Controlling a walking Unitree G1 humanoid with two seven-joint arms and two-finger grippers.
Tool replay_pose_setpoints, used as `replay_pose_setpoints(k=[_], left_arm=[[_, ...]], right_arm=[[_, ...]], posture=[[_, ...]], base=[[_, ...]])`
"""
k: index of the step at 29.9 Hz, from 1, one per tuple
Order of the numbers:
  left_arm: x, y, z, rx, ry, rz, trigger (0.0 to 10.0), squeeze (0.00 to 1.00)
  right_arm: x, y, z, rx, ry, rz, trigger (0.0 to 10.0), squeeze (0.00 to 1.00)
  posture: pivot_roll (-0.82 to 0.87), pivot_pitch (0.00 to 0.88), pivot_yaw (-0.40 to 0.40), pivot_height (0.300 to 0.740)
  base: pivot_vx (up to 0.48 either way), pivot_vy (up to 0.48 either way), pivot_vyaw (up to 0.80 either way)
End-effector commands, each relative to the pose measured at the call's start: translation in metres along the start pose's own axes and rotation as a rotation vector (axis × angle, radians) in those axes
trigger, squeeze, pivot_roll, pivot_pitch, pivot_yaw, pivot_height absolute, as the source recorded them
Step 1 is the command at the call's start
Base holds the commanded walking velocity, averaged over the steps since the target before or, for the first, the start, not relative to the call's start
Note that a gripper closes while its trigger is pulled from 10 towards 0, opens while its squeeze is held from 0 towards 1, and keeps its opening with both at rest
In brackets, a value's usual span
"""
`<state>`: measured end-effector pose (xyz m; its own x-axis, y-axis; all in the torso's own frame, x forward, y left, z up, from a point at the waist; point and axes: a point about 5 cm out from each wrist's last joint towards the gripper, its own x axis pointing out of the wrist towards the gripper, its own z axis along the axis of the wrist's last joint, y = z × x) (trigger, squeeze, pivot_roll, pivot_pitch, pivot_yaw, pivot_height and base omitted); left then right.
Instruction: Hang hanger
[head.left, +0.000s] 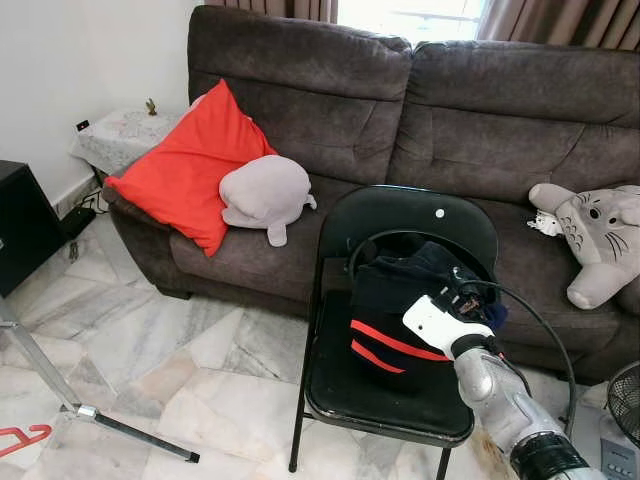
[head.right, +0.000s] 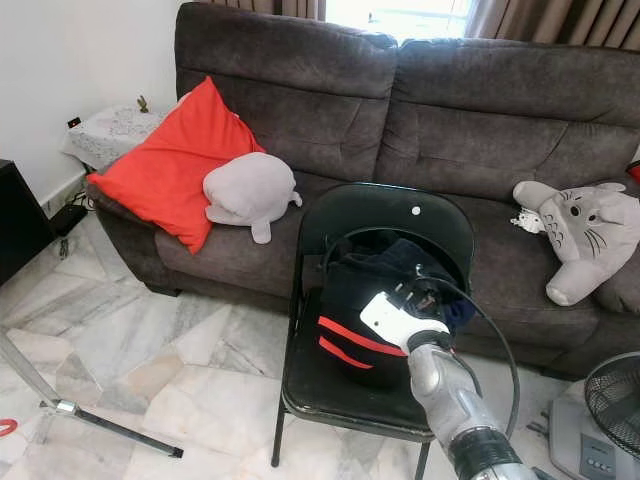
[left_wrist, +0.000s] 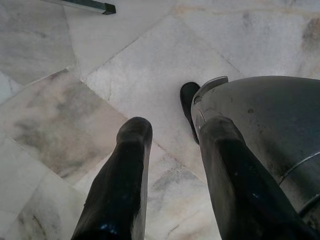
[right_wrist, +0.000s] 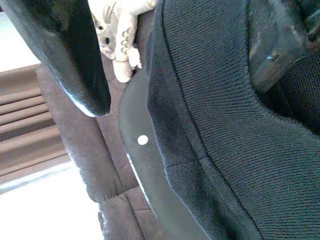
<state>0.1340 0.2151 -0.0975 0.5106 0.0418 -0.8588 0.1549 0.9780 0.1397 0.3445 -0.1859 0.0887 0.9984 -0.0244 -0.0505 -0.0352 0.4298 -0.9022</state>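
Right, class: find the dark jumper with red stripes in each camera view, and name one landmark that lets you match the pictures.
Left eye view: the jumper lies on the black chair, low and right of centre.
Right eye view: on the chair seat, low and just right of centre.
Right wrist view: close up, dark knit across the right half.
Left wrist view: faces the marble floor instead.
Shared landmark: the white dot on the chair back.
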Motion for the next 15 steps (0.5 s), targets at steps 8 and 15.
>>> replay_pose_setpoints(k=[8,15], left_arm=[[0.000,-0.003,-0.003,0.003,0.017,-0.017,10.0,0.00],[0.000,-0.003,-0.003,0.005,0.017,-0.018,10.0,0.00]], right_arm=[[0.004,-0.014,0.013,-0.067,-0.118,-0.106,10.0,0.00],[0.002,-0.007,0.006,-0.088,-0.093,-0.091,10.0,0.00]], posture=[[0.03,0.000,-0.013,0.740],[0.03,0.000,-0.012,0.740]], base=[[0.000,0.000,0.00],[0.000,0.000,0.00]])
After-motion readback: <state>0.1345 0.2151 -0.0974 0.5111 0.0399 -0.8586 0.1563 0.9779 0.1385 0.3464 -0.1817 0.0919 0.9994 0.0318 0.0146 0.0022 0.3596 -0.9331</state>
